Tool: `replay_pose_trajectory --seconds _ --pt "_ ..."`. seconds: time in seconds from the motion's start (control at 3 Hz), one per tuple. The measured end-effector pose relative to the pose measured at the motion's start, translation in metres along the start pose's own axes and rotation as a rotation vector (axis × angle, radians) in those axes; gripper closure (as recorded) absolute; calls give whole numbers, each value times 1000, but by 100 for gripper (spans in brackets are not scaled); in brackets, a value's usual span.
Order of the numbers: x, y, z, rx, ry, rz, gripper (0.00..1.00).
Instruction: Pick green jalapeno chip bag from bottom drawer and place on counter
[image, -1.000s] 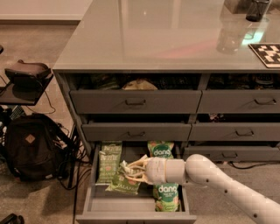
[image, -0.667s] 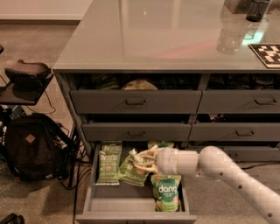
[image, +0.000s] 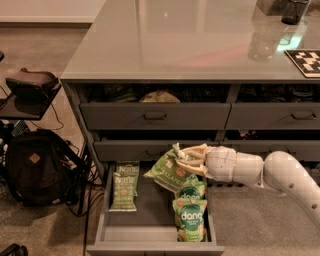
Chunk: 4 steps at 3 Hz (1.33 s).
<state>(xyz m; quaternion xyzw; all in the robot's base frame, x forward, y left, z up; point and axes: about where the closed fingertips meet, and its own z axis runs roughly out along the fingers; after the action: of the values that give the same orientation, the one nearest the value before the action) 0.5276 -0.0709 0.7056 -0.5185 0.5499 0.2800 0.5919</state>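
Gripper (image: 186, 159), extended leftward at centre, jaws pinching green jalapeno chip bag (image: 166, 173).

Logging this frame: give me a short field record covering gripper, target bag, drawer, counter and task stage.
gripper: gripper above the drawer's back right, fingers shut on the bag's top edge
target: green jalapeno chip bag, tilted, hanging from the grasp
drawer: bottom drawer pulled open; two dang bags on its right, another green bag on its left
counter: counter, bag not yet on it
stage: grasped; placing remains
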Motion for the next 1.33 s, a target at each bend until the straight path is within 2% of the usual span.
replay_pose_trajectory --seconds 0.33,0.67,1.33 --pt "0 0 0 0 0 0 100" --pt "-28 -3 7 -12 12 -59 100" --pt "-131 -15 35 -61 128 -245 100"
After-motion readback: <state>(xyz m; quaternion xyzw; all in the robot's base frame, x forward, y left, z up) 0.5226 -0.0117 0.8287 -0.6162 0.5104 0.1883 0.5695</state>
